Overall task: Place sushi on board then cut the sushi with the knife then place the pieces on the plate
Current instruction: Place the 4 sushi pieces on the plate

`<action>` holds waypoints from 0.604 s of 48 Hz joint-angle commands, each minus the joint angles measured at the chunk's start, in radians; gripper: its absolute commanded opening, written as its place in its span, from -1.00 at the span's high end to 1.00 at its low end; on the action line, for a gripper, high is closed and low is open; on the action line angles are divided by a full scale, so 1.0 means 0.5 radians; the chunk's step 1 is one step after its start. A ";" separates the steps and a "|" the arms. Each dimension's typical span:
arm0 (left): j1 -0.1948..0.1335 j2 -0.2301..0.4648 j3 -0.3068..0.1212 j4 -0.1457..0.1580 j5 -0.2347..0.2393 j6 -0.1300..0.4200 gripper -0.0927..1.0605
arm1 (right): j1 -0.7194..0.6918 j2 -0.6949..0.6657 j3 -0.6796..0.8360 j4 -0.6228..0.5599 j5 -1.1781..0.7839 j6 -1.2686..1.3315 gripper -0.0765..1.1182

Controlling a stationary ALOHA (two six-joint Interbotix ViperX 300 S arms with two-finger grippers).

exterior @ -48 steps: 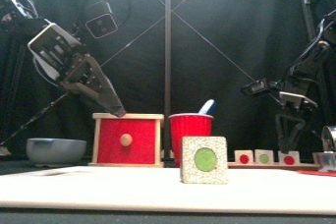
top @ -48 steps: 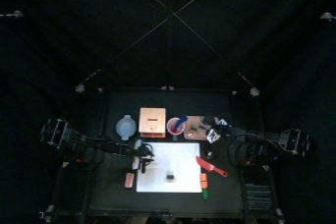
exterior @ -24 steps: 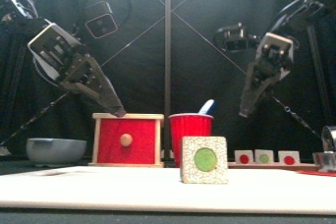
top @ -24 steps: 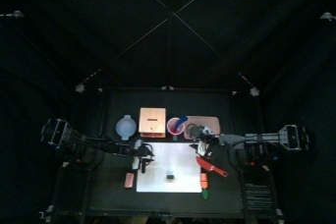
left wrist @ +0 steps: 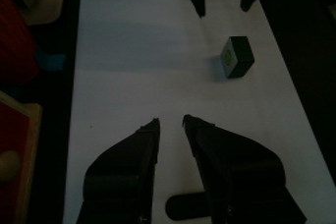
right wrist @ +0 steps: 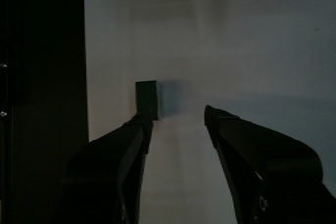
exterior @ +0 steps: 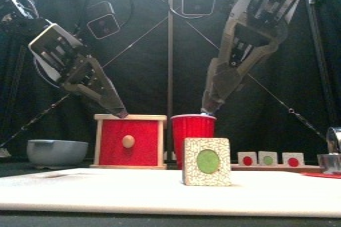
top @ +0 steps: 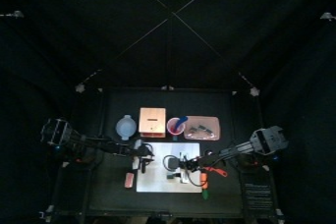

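sushi [right wrist: 151, 98], judged a light, stiff toy block, is stood upright on the white board [right wrist: 250, 41] just ahead of the right gripper [right wrist: 179, 117], whose jaws are spread apart. its dark side walls should be pinched low, lest it be toppled.

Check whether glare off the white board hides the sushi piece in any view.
Front view: the sushi piece is evenly lit, no glare. Both wrist views: it stands dark against the bright white cutting board. Top view: the board is bright but has no glare, and the piece shows dark.
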 commanded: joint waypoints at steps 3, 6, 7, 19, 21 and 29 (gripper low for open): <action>0.003 -0.009 -0.037 -0.006 -0.009 -0.003 -0.36 | 0.043 0.074 -0.156 0.021 0.074 0.000 -0.50; 0.000 -0.009 -0.034 -0.006 -0.012 -0.003 -0.36 | 0.058 0.107 -0.190 0.058 0.080 -0.006 -0.50; 0.000 -0.009 -0.037 -0.006 -0.009 -0.003 -0.36 | 0.064 0.120 -0.199 0.067 0.086 -0.006 -0.50; 0.000 -0.009 -0.034 -0.006 -0.009 0.000 -0.36 | 0.058 0.258 -0.264 0.080 0.086 -0.003 -0.50; 0.000 -0.009 -0.034 -0.003 -0.012 0.000 -0.36 | 0.055 0.282 -0.273 0.080 0.086 -0.006 -0.50; 0.000 -0.009 -0.031 -0.003 -0.012 0.000 -0.36 | 0.055 0.362 -0.307 0.074 0.077 -0.009 -0.44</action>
